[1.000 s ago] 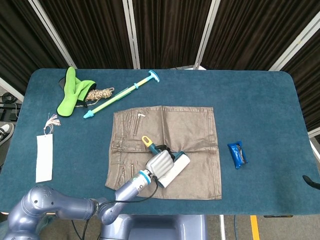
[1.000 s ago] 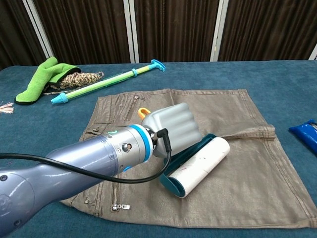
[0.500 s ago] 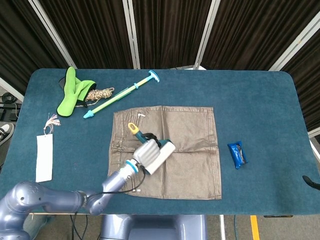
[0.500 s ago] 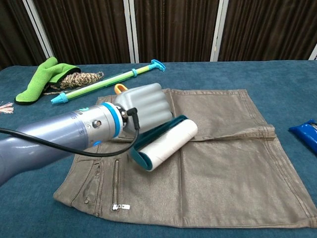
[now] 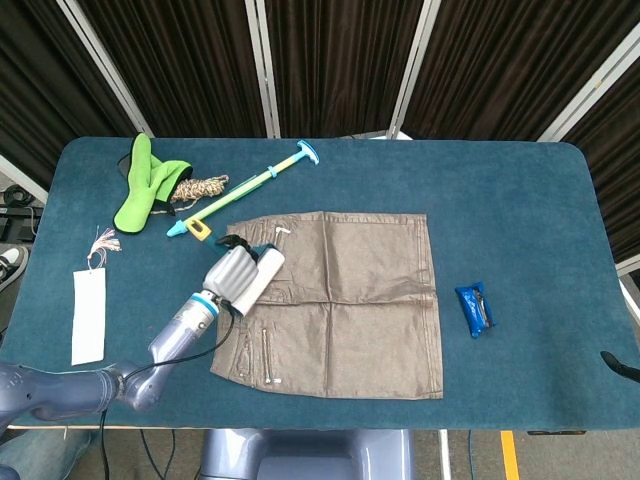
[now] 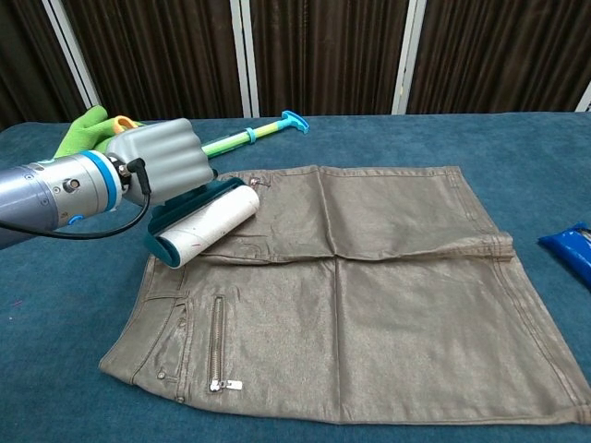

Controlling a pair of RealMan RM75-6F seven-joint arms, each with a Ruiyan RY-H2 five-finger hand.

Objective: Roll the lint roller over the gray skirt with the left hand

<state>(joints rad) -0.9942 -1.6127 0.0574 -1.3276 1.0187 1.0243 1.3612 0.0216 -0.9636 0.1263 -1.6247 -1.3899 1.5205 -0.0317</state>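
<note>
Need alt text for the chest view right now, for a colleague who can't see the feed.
The left hand grips a lint roller at the upper-left edge of a gray skirt spread flat on a blue table. A green cloth and a striped stick lie behind.

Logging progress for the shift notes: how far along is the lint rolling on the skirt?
Underway. The left hand holds the lint roller, whose roll lies over the gray skirt's upper left corner. Specks on the roll suggest some rolling is done. Which parts remain unrolled can't be told from the fabric.
</note>
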